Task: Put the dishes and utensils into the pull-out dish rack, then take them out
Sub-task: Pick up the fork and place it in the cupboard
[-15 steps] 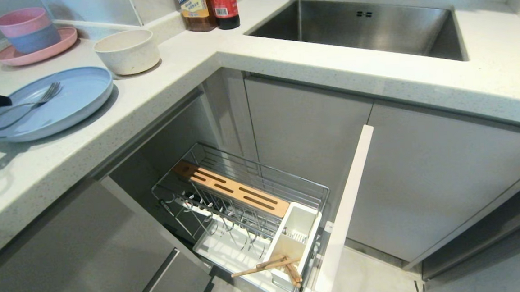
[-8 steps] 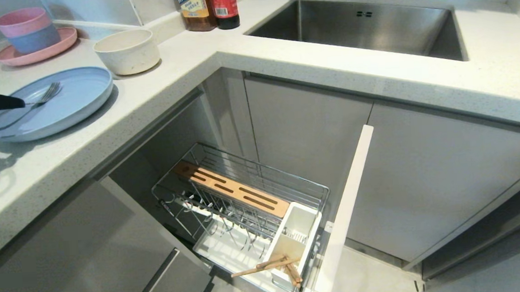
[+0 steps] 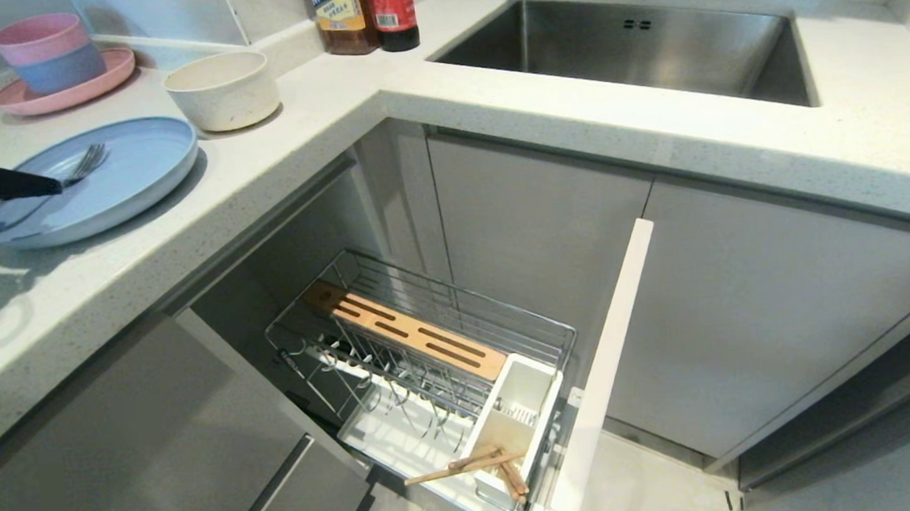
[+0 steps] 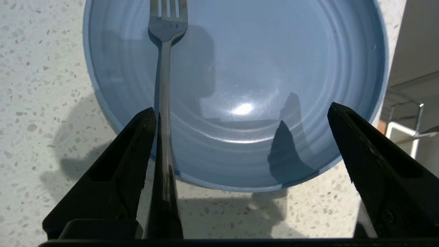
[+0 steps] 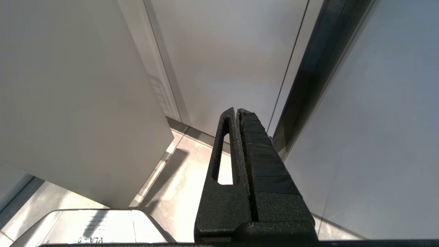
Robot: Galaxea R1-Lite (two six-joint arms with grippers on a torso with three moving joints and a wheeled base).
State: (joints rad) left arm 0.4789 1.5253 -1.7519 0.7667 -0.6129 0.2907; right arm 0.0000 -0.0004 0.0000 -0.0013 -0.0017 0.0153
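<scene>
The pale blue plate [image 3: 134, 172] lies on the counter at the left, with the silver fork [image 3: 86, 161] resting on it. My left gripper [image 3: 21, 195] reaches in from the left edge, low over the plate's near rim. In the left wrist view the left gripper [image 4: 240, 108] stands wide open over the plate [image 4: 274, 51]. The fork [image 4: 164, 85] handle runs between the jaws, close beside one finger [image 4: 137, 144]. The cream bowl [image 3: 222, 88] stands behind the plate. Wooden chopsticks [image 3: 468, 464] lie across the front of the pull-out dish rack [image 3: 429, 344]. My right gripper [image 5: 237, 110] hangs shut and empty beside cabinet fronts.
A pink plate with stacked pink and blue bowls [image 3: 57, 74] sits at the back left. Two bottles [image 3: 365, 12] stand beside the steel sink [image 3: 632, 47]. The rack's narrow white door front [image 3: 611, 356] juts out into the floor space; its wooden knife block [image 3: 408, 333] lies along the far side.
My left gripper has slid to the right, further over the blue plate and along the fork handle. Nothing else has moved.
</scene>
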